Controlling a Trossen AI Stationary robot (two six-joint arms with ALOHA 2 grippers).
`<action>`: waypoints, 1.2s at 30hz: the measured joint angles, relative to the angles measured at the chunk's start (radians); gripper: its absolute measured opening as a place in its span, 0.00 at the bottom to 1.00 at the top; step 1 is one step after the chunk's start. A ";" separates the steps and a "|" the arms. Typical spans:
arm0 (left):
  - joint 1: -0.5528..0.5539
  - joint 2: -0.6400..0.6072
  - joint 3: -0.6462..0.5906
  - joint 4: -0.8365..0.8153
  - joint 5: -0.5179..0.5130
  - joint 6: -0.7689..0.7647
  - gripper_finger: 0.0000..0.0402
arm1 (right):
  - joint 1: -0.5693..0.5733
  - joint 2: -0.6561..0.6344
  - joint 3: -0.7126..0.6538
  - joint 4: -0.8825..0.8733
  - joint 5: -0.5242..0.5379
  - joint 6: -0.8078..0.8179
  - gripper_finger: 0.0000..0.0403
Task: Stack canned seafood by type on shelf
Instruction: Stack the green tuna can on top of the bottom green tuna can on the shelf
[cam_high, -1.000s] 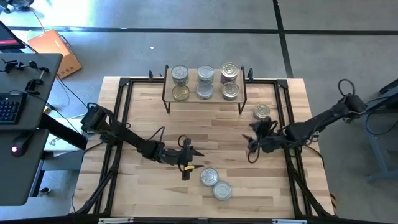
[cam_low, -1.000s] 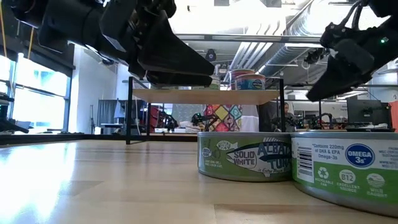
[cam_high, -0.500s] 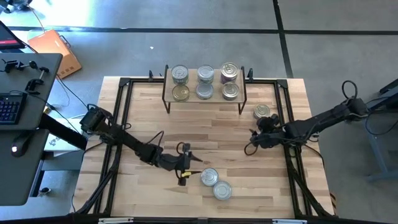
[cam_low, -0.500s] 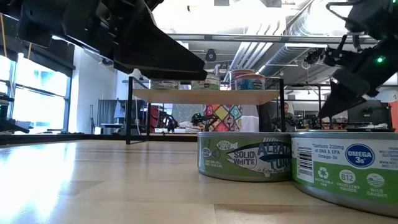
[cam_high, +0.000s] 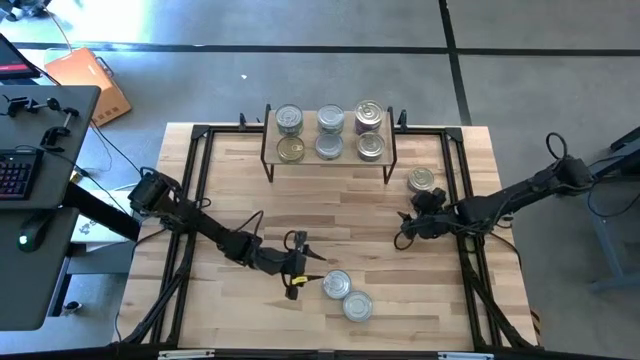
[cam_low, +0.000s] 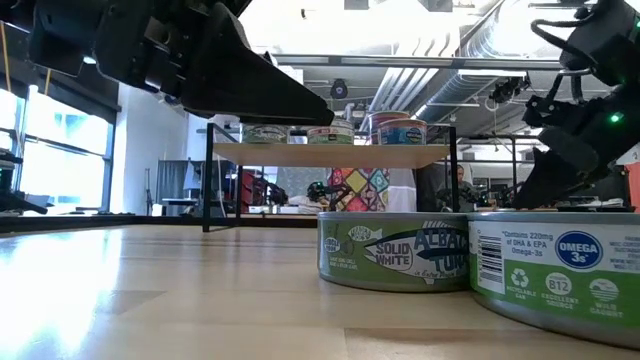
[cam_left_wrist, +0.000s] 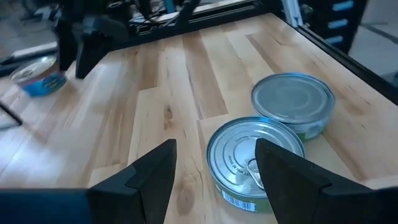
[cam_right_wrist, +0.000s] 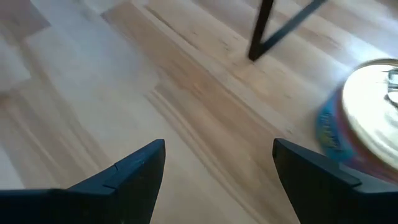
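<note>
Looking straight down, the left gripper sits at the end of a dark arm stretched low from the table's left edge toward the front centre, fingers apart and holding nothing. Just beside it lie two flat round silver-lidded tins, touching each other near the front edge. The right gripper reaches in from the right edge, its arm bent low, fingers apart and empty; a gold-lidded round tin lies near it toward the back right corner. The small light-wood shelf on thin black legs stands at the back centre, carrying six tins in two rows.

At table height, the left gripper hangs above the wooden slat tabletop; the green-labelled pair of tins fills the foreground, with the shelf behind.

From the left wrist, the dark fingers stand spread, pointing at the nearer silver tin, not touching it. The second tin lies against it.

From the right wrist, the fingers stand wide over bare wood, the blue-sided gold-lidded tin close by, untouched.
</note>
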 joint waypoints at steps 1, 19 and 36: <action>-0.002 0.000 0.000 0.000 0.014 0.020 0.53 | 0.000 0.000 -0.016 0.043 -0.007 -0.011 0.72; -0.004 0.082 0.059 0.008 0.234 0.277 0.53 | 0.068 0.000 -0.139 0.710 -0.265 -0.380 0.72; 0.013 0.245 0.291 -0.332 0.214 0.379 0.33 | 0.074 0.000 -0.138 0.725 -0.232 -0.380 0.72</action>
